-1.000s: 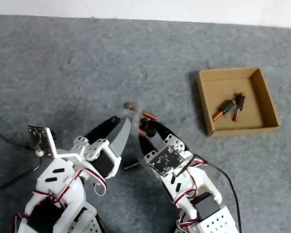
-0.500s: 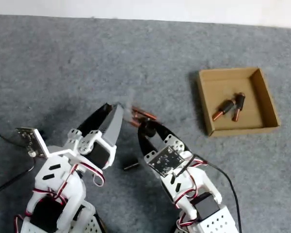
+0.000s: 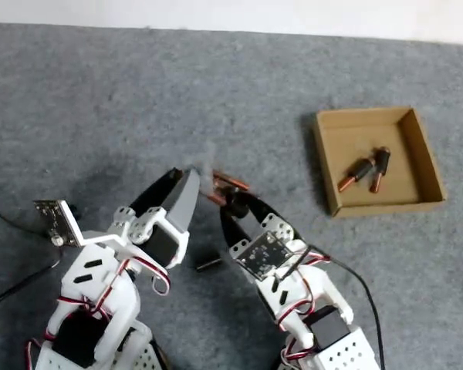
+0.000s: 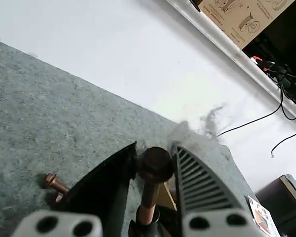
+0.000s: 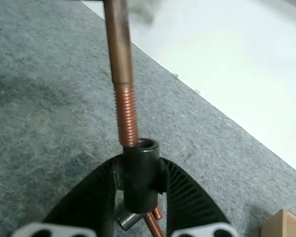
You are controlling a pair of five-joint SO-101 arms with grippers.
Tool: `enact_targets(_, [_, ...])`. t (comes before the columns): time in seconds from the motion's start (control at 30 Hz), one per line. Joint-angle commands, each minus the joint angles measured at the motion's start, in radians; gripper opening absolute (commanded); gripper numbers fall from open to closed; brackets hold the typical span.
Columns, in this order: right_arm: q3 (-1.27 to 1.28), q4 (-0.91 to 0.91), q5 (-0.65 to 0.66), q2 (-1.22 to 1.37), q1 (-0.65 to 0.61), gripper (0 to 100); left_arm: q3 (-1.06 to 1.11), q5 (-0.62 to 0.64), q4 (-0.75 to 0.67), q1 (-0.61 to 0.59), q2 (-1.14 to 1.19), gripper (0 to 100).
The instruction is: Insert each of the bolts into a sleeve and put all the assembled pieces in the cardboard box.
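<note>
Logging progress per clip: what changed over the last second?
The left gripper, shut on the bolt, swung left, then eased partly back; the bolt's tip now sits at the mouth of the sleeve. The right gripper, shut on the sleeve, the loose sleeve and the box stayed put.

Grey carpet [image 3: 100, 100] across table; white wall [image 4: 113, 64] beyond; black cables [image 4: 246, 124] trailing; printed carton [image 4: 237, 19] behind.

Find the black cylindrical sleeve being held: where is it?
The black cylindrical sleeve is clamped in the right gripper, left of the cardboard box in the high view, its open end meeting the copper-coloured threaded bolt.
</note>
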Motion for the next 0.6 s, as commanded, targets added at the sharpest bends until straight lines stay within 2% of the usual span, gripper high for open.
enact_targets(0.0, [0.114,-0.001,0.009,-0.019,-0.022,0.5,0.015,0.011,-0.068,0.024,-0.007,1])
enact_targets(0.2, [0.114,0.015,0.009,-0.019,-0.03,0.5,0.119,0.006,-0.175,0.019,-0.01,1])
enact_targets(0.43, [0.114,0.015,0.009,-0.021,-0.027,0.5,0.131,0.006,-0.172,0.027,-0.01,1])
enact_targets(0.57, [0.114,0.015,0.009,-0.021,-0.027,0.5,0.131,0.006,-0.094,0.027,-0.01,1])
